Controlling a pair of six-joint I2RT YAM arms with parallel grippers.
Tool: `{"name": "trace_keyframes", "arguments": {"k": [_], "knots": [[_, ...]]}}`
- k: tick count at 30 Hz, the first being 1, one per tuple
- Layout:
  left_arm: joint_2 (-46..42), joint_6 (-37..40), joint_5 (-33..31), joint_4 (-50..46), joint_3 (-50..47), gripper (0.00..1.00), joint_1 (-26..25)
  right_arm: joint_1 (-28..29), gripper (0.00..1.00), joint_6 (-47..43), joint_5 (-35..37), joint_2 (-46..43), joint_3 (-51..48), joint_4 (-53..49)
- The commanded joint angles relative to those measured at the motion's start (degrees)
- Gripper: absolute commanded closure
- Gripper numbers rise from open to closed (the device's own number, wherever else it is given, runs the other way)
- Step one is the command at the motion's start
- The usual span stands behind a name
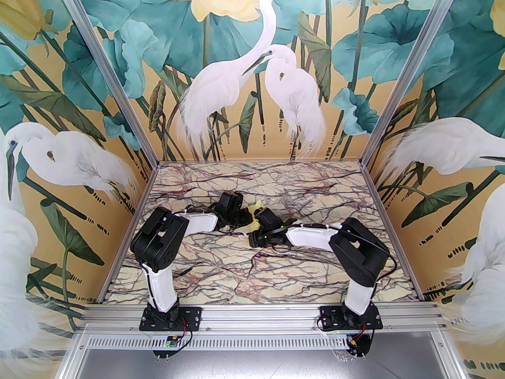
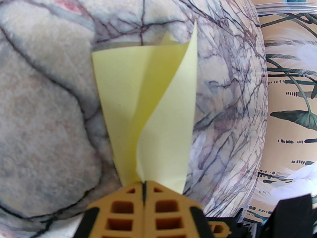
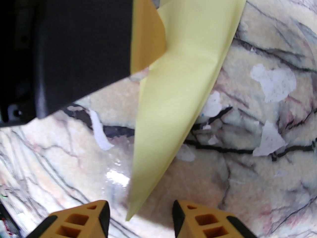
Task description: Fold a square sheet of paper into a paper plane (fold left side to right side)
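The paper plane [image 2: 148, 108] is the pale yellow sheet folded into a narrow pointed dart, with one flap curling up along its centre ridge. My left gripper [image 2: 143, 185] is shut on it partway along and holds it just above the marble table [image 1: 252, 274]. In the right wrist view the plane [image 3: 178, 83] runs down from the left gripper's orange finger [image 3: 146, 33] to a sharp tip. That tip hangs between the spread fingers of my open right gripper [image 3: 140, 209], and it touches neither finger. From above, a bit of yellow paper [image 1: 258, 207] shows between the left gripper [image 1: 249, 212] and the right gripper [image 1: 258, 227].
Several small white paper scraps [image 3: 272, 83] lie on the marble under the plane. Painted walls [image 1: 71, 196] and aluminium posts close in the table on three sides. Both arms meet near the table's middle.
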Motion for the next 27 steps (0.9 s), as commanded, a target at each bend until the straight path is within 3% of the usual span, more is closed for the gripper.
{"name": "trace_keyframes", "arguments": {"k": [1, 7, 13, 27], "knots": [[0.6, 0.3, 0.3, -0.8, 1.3, 0.96, 0.5, 0.8, 0.52, -2.4, 3.9, 2.0, 1.9, -3.4], [0.7, 0.6, 0.3, -1.0, 1.5, 0.96, 0.5, 1.5, 0.55, -3.2, 6.2, 3.4, 3.7, -5.8], [0.9, 0.9, 0.6, -1.1, 1.9, 0.96, 0.5, 1.6, 0.65, -3.9, 8.3, 2.3, 2.5, -6.8], [3.3, 3.6, 1.4, -2.5, 4.5, 0.96, 0.5, 1.5, 0.73, -4.7, 8.8, 0.7, -0.1, -6.4]]}}
